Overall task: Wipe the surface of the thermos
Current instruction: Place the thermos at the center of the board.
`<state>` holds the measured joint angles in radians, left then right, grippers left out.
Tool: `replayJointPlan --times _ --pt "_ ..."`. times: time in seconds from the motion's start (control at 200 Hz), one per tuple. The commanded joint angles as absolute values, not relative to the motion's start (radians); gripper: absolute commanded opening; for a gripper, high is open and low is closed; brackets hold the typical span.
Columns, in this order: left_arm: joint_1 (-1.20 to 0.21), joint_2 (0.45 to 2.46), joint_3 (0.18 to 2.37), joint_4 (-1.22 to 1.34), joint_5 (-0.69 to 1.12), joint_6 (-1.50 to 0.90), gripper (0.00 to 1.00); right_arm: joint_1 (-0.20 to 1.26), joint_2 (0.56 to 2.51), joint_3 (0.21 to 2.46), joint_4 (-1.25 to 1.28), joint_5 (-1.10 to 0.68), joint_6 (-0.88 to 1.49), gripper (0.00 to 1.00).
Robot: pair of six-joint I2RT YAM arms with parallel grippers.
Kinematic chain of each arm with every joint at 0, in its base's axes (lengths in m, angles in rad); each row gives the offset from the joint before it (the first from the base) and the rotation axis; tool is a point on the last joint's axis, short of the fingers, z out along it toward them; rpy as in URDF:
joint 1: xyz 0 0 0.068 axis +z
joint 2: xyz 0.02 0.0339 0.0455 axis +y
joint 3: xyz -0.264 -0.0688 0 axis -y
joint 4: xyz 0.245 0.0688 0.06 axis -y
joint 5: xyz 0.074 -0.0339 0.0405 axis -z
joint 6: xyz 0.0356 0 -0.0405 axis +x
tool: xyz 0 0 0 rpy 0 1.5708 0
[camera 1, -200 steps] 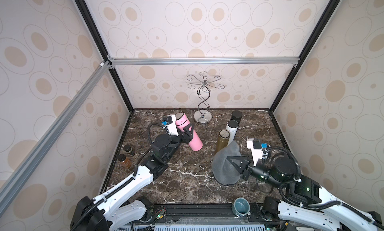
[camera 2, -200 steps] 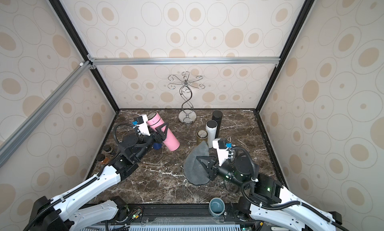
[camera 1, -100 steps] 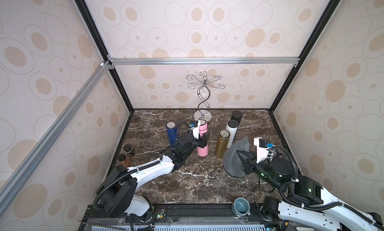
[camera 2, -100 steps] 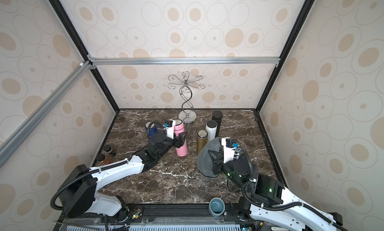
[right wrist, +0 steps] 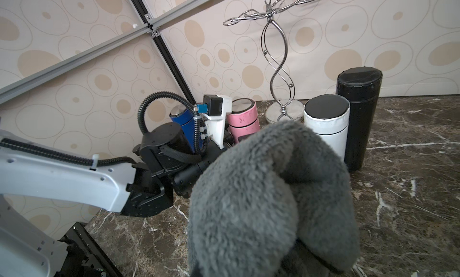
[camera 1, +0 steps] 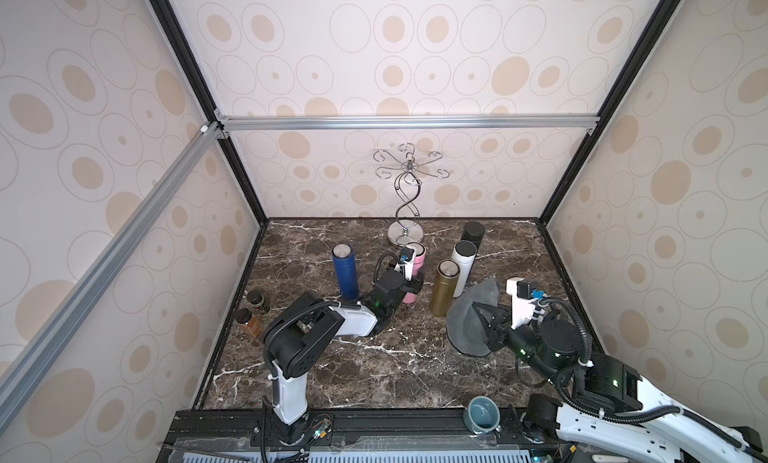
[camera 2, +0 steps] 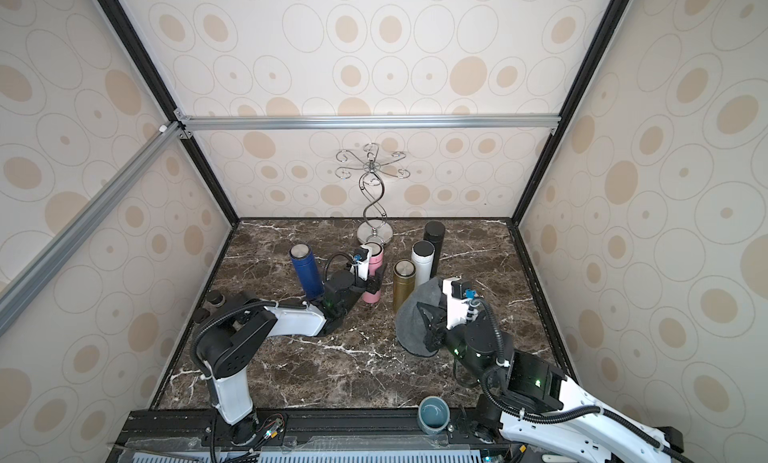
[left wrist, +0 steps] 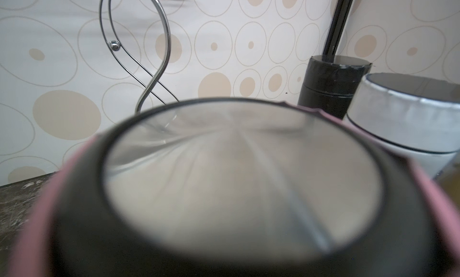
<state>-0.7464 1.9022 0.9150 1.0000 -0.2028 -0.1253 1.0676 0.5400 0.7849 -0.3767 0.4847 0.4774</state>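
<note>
Left claw grips pink thermos; right claw clamps grey cloth; gold thermos between them

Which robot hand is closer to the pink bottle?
Left. The left gripper is clamped on the pink cylindrical thermos; the right gripper, holding the fluffy grey cloth, sits apart, past the gold metal thermos.

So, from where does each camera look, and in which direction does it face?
Top views: high above the front edge, looking down toward the back wall; both show the left gripper on the pink thermos and the right gripper holding the grey cloth.
Left wrist: close above the pink thermos lid, facing the back wall; no robot part shows.
Right wrist: behind the grey cloth, facing the back left corner; the left arm shows.
Shared: every view shows the pink thermos.
</note>
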Motion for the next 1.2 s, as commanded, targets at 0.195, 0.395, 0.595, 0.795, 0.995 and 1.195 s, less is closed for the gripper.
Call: replayJointPlan --times 0.195,0.395,0.595,0.795,0.995,1.195 --pt "-0.719 1.98 1.019 1.232 -0.271 -0.083 0.0 1.069 0.51 0.784 -0.393 0.518 0.479 0.0" --pt "-0.704 2.044 1.094 1.208 -0.268 -0.076 0.0 1.068 0.515 0.785 -0.391 0.519 0.474 0.0" --pt "-0.696 2.08 1.144 1.176 -0.278 -0.068 0.0 1.069 0.516 0.787 -0.398 0.521 0.477 0.0" --pt "-0.695 2.095 1.16 1.165 -0.288 -0.064 0.0 1.069 0.516 0.785 -0.4 0.525 0.476 0.0" --pt "-0.695 2.105 1.161 1.157 -0.291 -0.073 0.02 1.068 0.519 0.79 -0.412 0.527 0.48 0.0" --pt "-0.694 2.111 1.146 1.166 -0.299 -0.082 0.17 1.068 0.517 0.792 -0.419 0.527 0.483 0.0"
